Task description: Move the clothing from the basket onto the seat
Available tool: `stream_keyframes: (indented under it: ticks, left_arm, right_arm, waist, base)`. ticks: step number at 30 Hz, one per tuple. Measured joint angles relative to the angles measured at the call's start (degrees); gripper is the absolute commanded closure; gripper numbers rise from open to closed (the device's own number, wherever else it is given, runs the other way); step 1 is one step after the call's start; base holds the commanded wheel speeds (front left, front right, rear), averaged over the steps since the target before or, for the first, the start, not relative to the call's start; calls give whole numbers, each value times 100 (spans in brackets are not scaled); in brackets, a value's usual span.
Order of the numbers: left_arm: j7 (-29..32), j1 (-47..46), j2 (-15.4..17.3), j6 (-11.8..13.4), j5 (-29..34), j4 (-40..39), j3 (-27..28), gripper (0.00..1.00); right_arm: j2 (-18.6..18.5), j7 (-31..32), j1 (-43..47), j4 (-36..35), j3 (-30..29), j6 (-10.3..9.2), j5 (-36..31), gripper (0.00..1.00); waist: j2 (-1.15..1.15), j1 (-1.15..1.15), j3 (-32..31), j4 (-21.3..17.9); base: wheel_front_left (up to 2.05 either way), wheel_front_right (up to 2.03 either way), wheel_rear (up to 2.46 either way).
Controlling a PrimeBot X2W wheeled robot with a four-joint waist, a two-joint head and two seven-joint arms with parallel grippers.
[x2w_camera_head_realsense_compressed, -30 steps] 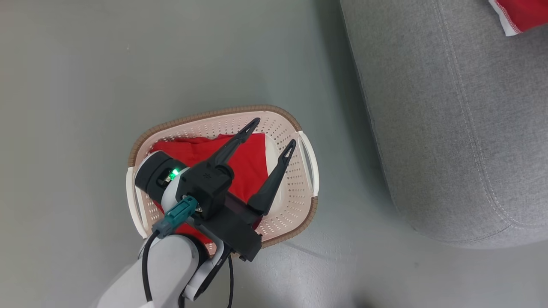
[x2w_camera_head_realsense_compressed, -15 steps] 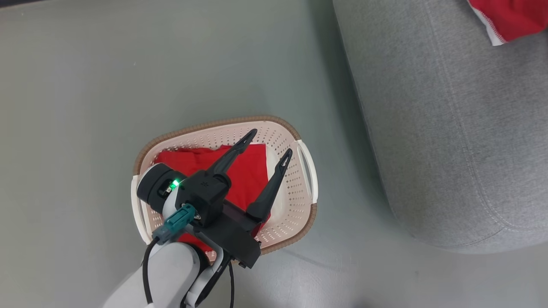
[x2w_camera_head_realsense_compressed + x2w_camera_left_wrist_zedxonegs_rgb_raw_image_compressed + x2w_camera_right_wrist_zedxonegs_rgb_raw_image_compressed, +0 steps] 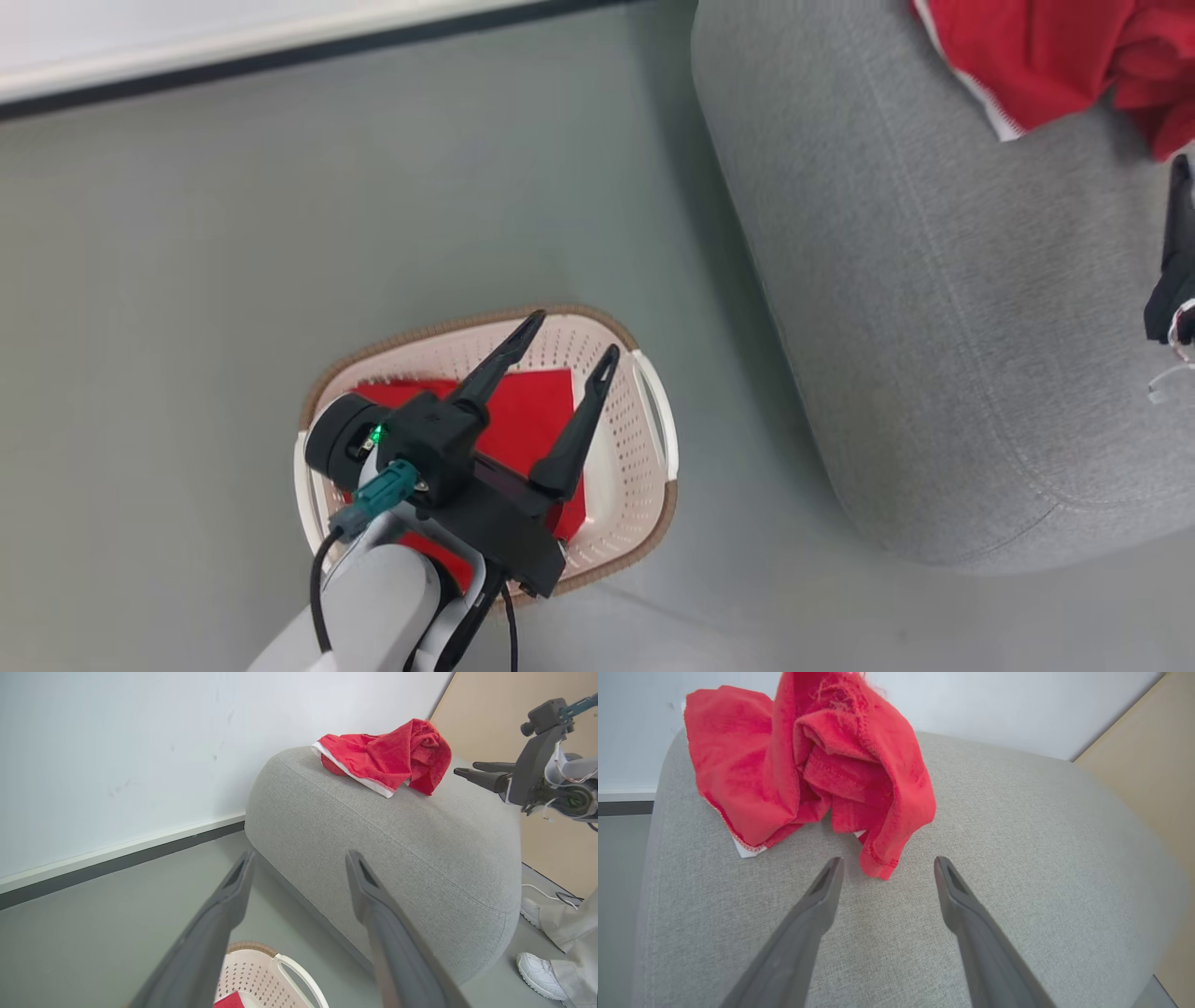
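The head camera has swung since a second ago: the basket [image 3: 625, 485] sits lower in its view and a strip of skirting board [image 3: 280, 51] now runs along the top, a shift of the view and not of the things. With that turn, much more of the red garment with white stitched edging [image 3: 808, 765] shows, lying crumpled on top of the grey sofa [image 3: 934, 327], and the edge of the right arm's tool has come into the head view beside it.

The right gripper [image 3: 888, 861] has its fingers spread wide and empty just short of that garment, one fold hanging down between the tips without being pinched. This piece looks delivered and let go.

The left gripper [image 3: 574, 336] hangs above the basket as before, fingers equally spread and gripping nothing. Beneath it a second red garment [image 3: 527, 420] lies flat inside the basket on the floor [image 3: 187, 280]. The task therefore seems partly done, and that remaining piece is likely the next to lift.
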Motion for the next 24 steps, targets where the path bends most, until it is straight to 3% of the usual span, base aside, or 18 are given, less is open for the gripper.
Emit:
stream_keyframes:
  ticks: [15, 24]
  left_arm:
    - [-513, 447, -141, 52, -300, 653, 402, 0]
    - [-634, 1141, 4, 166, -549, 948, 870, 0]
  right_arm:
    - [247, -1, 1020, -1099, 42, 170, -30, 0]
    - [788, -1, 2074, -1825, -31, 211, 210, 0]
  waist:
    - [-1, -1, -1069, 253]
    - [-1, 0, -1782, 615]
  base:
    - [0, 0, 0]
    - [0, 0, 0]
